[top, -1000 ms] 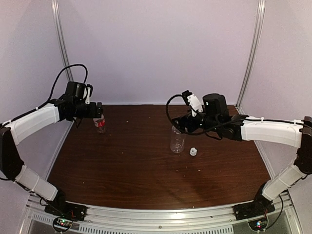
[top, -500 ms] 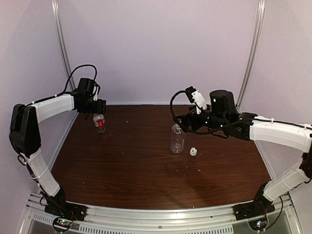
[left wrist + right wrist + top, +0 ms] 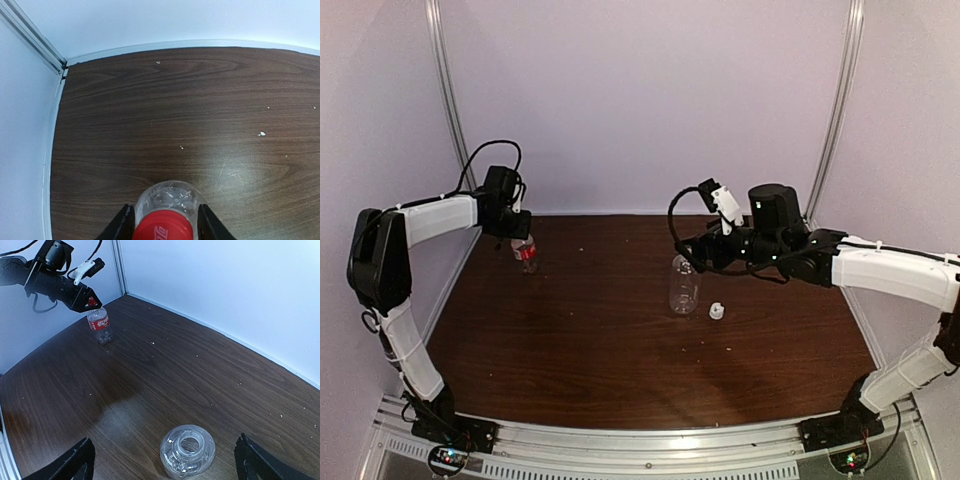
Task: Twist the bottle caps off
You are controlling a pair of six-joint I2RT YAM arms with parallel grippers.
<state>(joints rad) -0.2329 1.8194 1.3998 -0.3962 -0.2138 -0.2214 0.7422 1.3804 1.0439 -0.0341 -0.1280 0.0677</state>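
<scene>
The small red-labelled bottle point(image 3: 525, 255) stands upright at the table's far left, also in the right wrist view point(image 3: 101, 325). My left gripper point(image 3: 519, 233) sits on top of it, shut on its red cap point(image 3: 162, 227), a finger against each side. The taller unlabelled bottle point(image 3: 683, 285) stands mid-table with an open neck point(image 3: 189, 445). Its white cap point(image 3: 717, 311) lies on the table just to its right. My right gripper point(image 3: 165, 441) hovers above the tall bottle, open wide, with nothing between its fingers.
The dark wooden table point(image 3: 620, 350) is enclosed by pale walls at the back and sides, and a metal post point(image 3: 35, 37) runs into the far left corner. Small white specks dot the wood.
The left gripper has come down over the small bottle's top and its jaws have closed in on the red cap. The right arm has shifted slightly right, staying open above the tall bottle.
</scene>
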